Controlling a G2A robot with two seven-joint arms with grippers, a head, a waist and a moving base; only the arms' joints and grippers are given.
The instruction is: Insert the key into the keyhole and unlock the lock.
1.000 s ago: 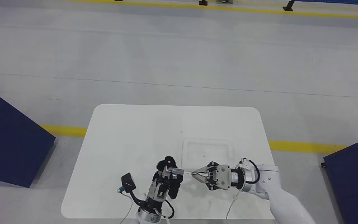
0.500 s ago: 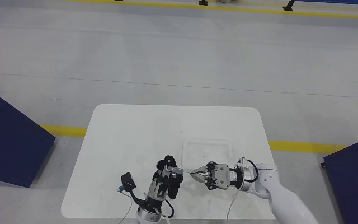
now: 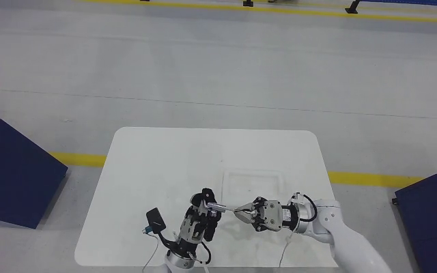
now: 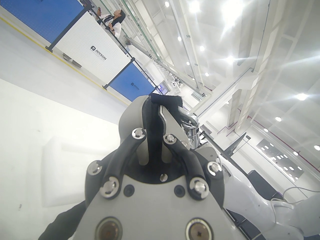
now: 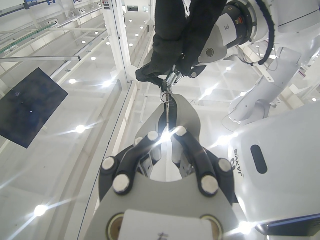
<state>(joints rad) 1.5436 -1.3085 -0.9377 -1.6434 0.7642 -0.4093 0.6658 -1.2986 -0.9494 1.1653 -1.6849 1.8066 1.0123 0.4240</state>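
Chrome lock (image 4: pixel 190 123) tight in the closed left pincer (image 4: pixel 160 103); slim silver key (image 5: pixel 166 111) tight in the closed right pincer (image 5: pixel 170 103).

Clearance
Near edge: left claw (image 3: pixel 207 205) and right claw (image 3: pixel 241 212) meet tip to tip; tray (image 3: pixel 251 172) just behind; far tabletop (image 3: pixel 171 153) open.

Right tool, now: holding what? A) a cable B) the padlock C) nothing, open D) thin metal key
D: the right tool is shut on the thin silver metal key, pointing at the shiny silver metal lock held in the left tool.
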